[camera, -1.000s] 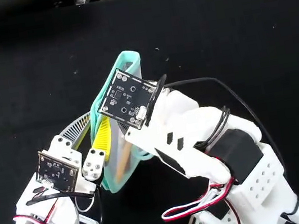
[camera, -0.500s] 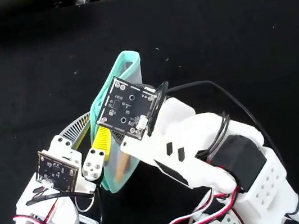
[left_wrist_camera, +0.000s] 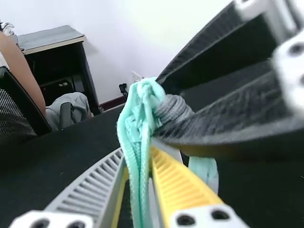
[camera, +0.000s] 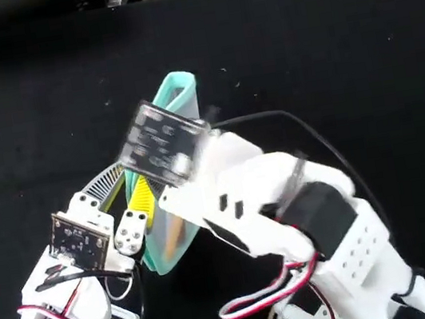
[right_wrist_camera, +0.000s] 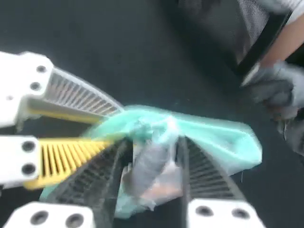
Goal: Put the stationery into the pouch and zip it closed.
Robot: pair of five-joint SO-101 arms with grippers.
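the right gripper [right_wrist_camera: 154, 148], closing around the grey zipper pull [left_wrist_camera: 173, 111], had slid leftward along the pouch [camera: 170, 239] at mid-frame. the left gripper [left_wrist_camera: 140, 164] pinched the pouch's edge. zipping looked underway.

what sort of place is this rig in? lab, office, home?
Probably an office or lab bench: a black-covered table, a plain white wall, and a dark desk and mesh office chair behind.

Even bright room light; matte black table [camera: 339, 42] dark; white wall [left_wrist_camera: 142, 38] bright.
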